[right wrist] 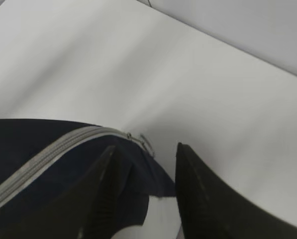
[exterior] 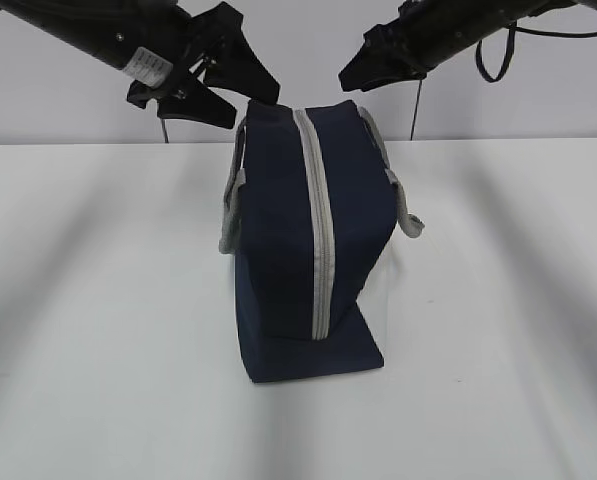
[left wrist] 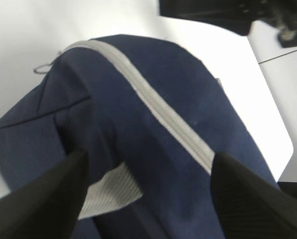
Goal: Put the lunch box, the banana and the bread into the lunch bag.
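Left hand [exterior: 221,72] spread open, empty, above the lunch bag's [exterior: 308,240] rear left corner. Right hand [exterior: 370,60] also open and empty, its fingers [right wrist: 208,199] straddling the far end near the zipper pull [right wrist: 147,141]. Bag stands upright mid tabletop [exterior: 98,350], grey zipper [exterior: 320,230] looks closed. Lunch box, banana, bread not in view. Judgement: pinch the small pull squarely while the left hand steadies the fabric, or the bag may tip.

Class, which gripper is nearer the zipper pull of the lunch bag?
Right. The right gripper hangs just beside the zipper pull; the left gripper is open at the lunch bag's rear left corner.
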Controlling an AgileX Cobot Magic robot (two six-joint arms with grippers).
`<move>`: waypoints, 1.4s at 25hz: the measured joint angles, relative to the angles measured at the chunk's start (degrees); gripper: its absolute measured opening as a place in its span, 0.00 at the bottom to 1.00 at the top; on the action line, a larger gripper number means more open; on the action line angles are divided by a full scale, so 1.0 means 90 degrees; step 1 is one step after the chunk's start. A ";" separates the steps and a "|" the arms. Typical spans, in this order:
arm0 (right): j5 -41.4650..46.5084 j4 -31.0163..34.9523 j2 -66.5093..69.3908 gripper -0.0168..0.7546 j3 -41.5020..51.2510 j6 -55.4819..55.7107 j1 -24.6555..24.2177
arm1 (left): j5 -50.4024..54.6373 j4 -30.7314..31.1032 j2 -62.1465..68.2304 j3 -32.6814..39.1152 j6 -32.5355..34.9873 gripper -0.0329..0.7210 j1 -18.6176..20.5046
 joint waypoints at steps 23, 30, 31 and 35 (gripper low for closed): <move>0.0941 -0.2956 -0.2569 0.39 0.3491 0.4393 0.0000 | 0.1514 0.4722 -0.1484 0.0413 -0.3216 0.64 0.0160; 0.0112 -0.3274 -0.4482 0.38 0.5977 0.4405 0.0000 | 0.1175 0.4869 -0.2814 0.2400 -0.3217 0.64 0.0160; -0.0002 -0.3320 -0.4751 0.38 0.6295 0.4405 0.0000 | 0.1095 0.4869 -0.3103 0.2695 -0.3223 0.64 0.0160; -0.0187 -0.3482 -0.6047 0.38 0.7269 0.4405 0.0000 | 0.0895 0.4884 -0.4287 0.3883 -0.3223 0.64 0.0160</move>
